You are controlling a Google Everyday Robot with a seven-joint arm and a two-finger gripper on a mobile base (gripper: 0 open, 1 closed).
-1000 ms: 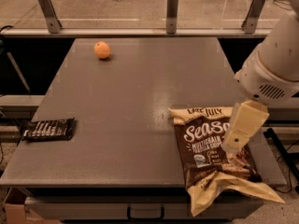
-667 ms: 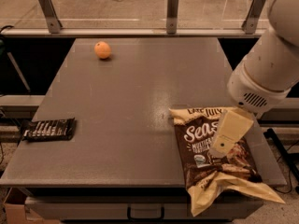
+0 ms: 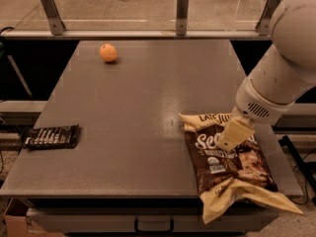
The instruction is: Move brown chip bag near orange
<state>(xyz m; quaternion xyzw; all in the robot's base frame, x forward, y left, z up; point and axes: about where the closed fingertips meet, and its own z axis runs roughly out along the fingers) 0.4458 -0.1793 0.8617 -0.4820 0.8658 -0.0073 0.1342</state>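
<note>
The brown chip bag lies flat at the table's front right corner, its cream bottom end hanging over the front edge. The orange sits at the far left of the table, well away from the bag. My gripper hangs from the white arm at the right and is down over the bag's upper middle, covering part of the white script.
A small flat black snack-bar wrapper lies at the table's left edge. The grey table has a railing with metal posts along its far side. Cables lie on the floor at the right.
My gripper has moved left and down, from over the bag's right side to over its upper middle. The bag, orange and wrapper have not moved.
</note>
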